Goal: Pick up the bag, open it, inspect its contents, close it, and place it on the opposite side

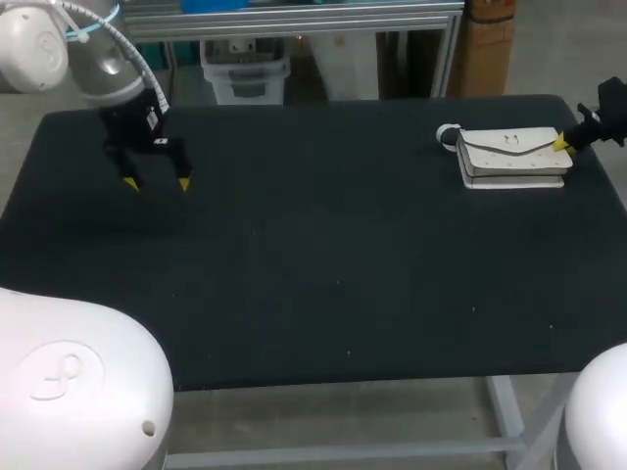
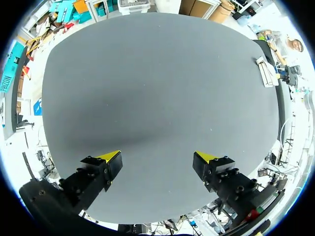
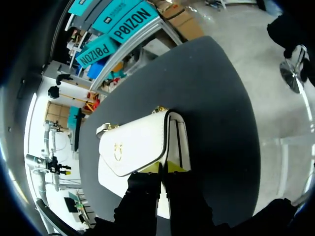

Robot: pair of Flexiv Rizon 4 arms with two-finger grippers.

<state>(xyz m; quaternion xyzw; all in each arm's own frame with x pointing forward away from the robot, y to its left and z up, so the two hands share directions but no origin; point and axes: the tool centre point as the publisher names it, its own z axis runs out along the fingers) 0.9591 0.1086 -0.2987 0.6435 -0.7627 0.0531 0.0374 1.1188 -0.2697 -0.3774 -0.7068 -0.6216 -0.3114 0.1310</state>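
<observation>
No legible text on bag (image 1: 514, 155) or table (image 1: 313, 264); flap emblem (image 3: 117, 151) unreadable.

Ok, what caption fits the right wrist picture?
Right gripper, yellow tips together, at the end of the white bag on the black table.

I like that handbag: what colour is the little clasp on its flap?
Gold clasp, against the white flap; the right wrist view shows it best.

Jaws on left arm (image 1: 106, 70) spread wide, on right arm (image 1: 605, 110) together.
</observation>
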